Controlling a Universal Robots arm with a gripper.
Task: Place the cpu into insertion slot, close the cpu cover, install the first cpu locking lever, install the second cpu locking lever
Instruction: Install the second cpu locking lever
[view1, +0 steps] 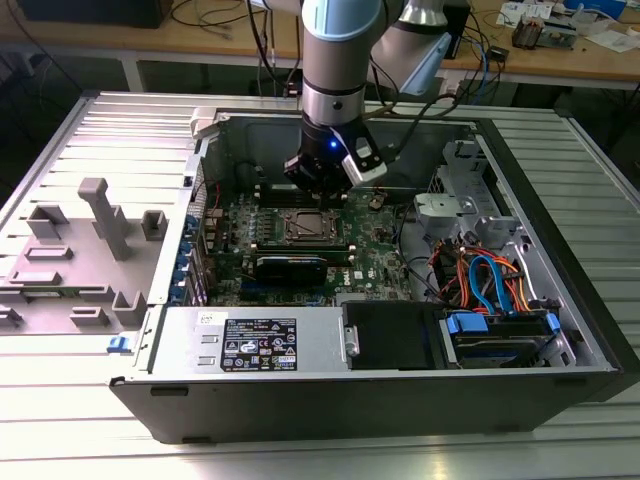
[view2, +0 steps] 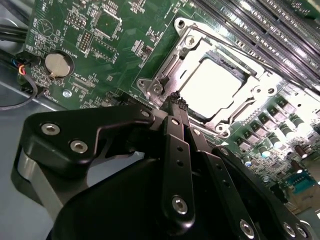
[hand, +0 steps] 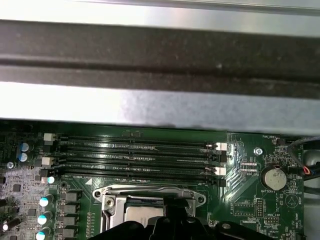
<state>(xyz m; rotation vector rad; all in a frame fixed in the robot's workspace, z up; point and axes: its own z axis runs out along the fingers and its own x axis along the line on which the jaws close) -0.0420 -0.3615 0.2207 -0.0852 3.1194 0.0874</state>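
The open computer case (view1: 560, 330) holds the green motherboard (view1: 370, 255). In the insertion slot (view2: 165, 75), the flat silver cpu (view2: 212, 85) sits framed by the lowered metal cpu cover (view2: 250, 97). At its 1 o'clock, the black claw (view2: 176, 98) has its fingers pressed together, empty.

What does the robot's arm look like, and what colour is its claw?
The arm is a thick round tube of silver-grey metal with a pale blue cap at its joint. Near its wrist glows a small blue light, with a small white and black box fixed beside it. The gripper is matt black, built from flat jointed bars held by shiny silver screws.
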